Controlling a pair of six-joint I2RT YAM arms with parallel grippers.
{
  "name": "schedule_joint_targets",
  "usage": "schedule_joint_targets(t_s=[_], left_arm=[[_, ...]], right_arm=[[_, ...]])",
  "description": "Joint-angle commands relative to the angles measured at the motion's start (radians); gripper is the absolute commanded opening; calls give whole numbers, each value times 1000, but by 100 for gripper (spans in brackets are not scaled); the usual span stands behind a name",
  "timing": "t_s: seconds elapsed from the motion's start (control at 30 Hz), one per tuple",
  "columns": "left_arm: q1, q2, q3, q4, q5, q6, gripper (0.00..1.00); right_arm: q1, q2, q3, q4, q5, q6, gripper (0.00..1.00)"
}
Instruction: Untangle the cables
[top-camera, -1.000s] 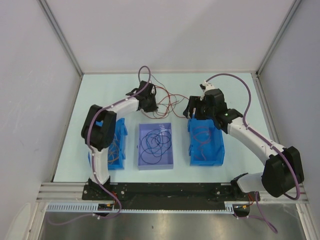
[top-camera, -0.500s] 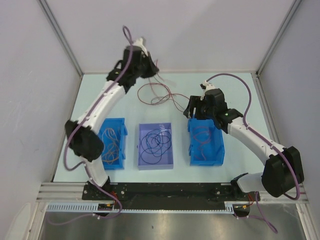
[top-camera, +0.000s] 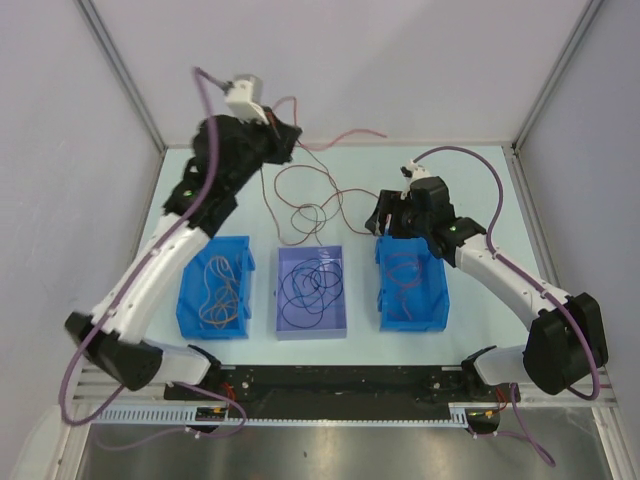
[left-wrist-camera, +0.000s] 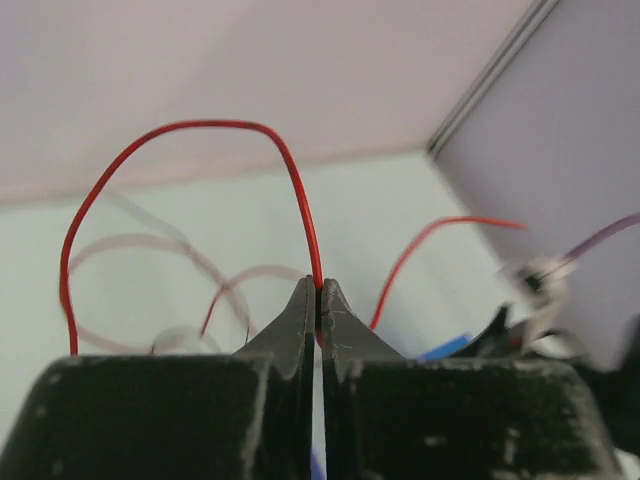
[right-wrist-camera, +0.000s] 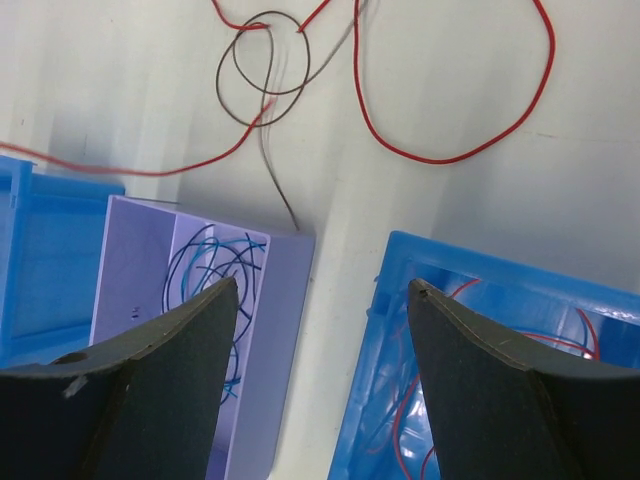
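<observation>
Since a second ago, the left gripper (top-camera: 288, 137) has left its spot just behind the purple bin (top-camera: 281, 292) and now sits high over the table (top-camera: 480, 180), almost straight above that spot. Its jaws are still fully pinched, with a red cable (left-wrist-camera: 215, 123) clamped between the tips. The loose loops still lie in a heap behind the purple bin, with only part of the cable lifted and hanging from the gripper down towards that bin's far edge. The right gripper (top-camera: 386, 222) has not moved: it hovers right of the purple bin's far corner with its jaws spread wide and nothing between them.

The left wrist view alone confirms the pinch: the red cable arches up out of the closed tips (left-wrist-camera: 318, 290). The right wrist view alone shows a brown cable (right-wrist-camera: 265, 55) looped through the red one behind the purple bin, with one end touching the bin's far rim. The top view alone shows the sorted cables: dark cables (top-camera: 310, 285) in the purple bin, tan ones (top-camera: 215, 290) in the bin to its left and red ones (top-camera: 405, 275) in the bin to its right.
</observation>
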Motion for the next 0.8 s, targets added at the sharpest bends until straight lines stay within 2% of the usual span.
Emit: schedule_joint_targets(t_s=[0.0, 0.23, 0.4, 0.5, 0.53, 0.57, 0.67, 0.77], left_arm=[[3, 88, -114, -63, 7, -19, 0], [6, 127, -47, -126, 19, -26, 0], [1, 145, 54, -100, 203, 38, 0], [-3, 199, 143, -195, 276, 95, 0], [-6, 213, 150, -217, 304, 115, 0], [-6, 208, 144, -228, 327, 129, 0], [-13, 139, -12, -206, 346, 173, 0], [-13, 69, -117, -189, 272, 189, 0]], right_arm=[[0, 7, 44, 54, -39, 19, 73], [2, 19, 44, 92, -74, 41, 73], [-15, -7, 92, 86, -66, -14, 74], [-69, -40, 126, 100, -109, -8, 75], [-130, -53, 126, 129, -158, 36, 75], [-158, -64, 126, 144, -184, 68, 75], [-261, -73, 124, 230, -330, 163, 74], [-307, -50, 126, 301, -431, 252, 74]])
